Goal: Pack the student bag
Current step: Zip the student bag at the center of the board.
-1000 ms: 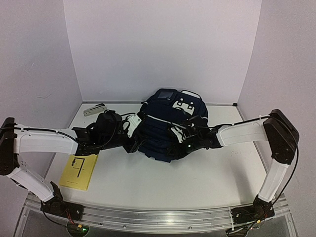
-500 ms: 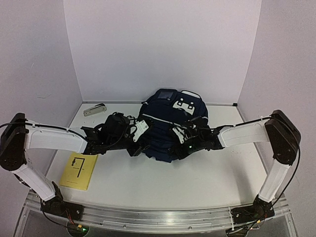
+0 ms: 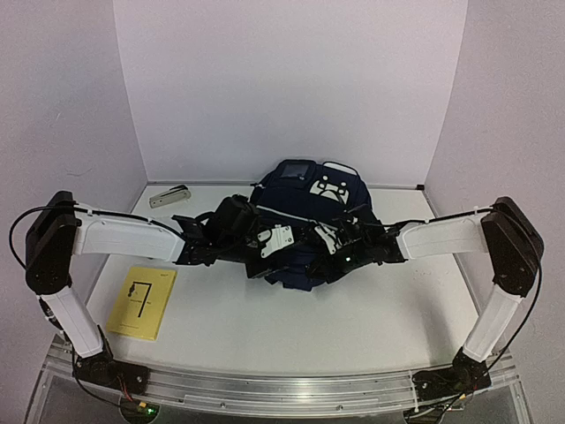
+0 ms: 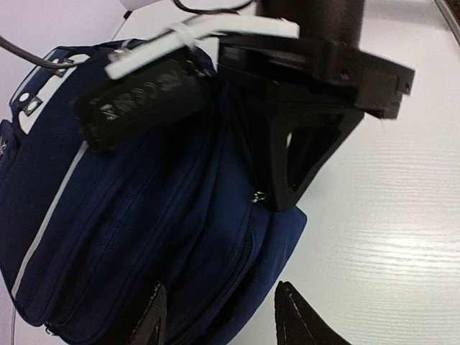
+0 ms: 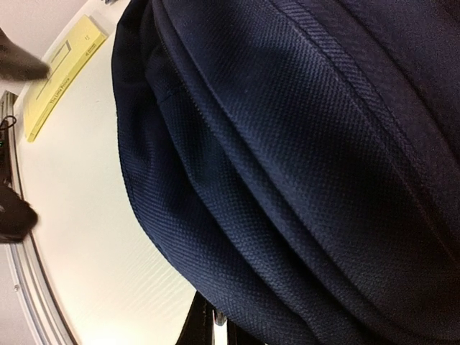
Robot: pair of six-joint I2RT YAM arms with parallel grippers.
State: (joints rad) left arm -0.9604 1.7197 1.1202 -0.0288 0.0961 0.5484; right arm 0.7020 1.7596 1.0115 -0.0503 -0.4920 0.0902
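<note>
The student bag (image 3: 305, 212), a dark navy backpack, lies at the back middle of the table. My left gripper (image 3: 281, 252) reaches across its front. In the left wrist view it (image 4: 223, 320) stands open, one finger over the bag (image 4: 144, 237) and the other over the table, with the bag's lower corner between them. My right gripper (image 3: 316, 250) comes in from the right. The same view shows its tip (image 4: 269, 198) at a small metal zip pull (image 4: 256, 195). In the right wrist view the bag's fabric (image 5: 302, 158) fills the frame, and the fingers (image 5: 215, 327) are shut on a small grey piece.
A yellow booklet (image 3: 141, 302) lies near the front left and also shows as the booklet (image 5: 61, 79) in the right wrist view. A small grey stapler-like object (image 3: 169, 195) sits at the back left corner. White walls close in the table on three sides.
My left arm has swung right across the bag's front, bringing its gripper close to the right one. My right gripper has closed and stayed in place.
</note>
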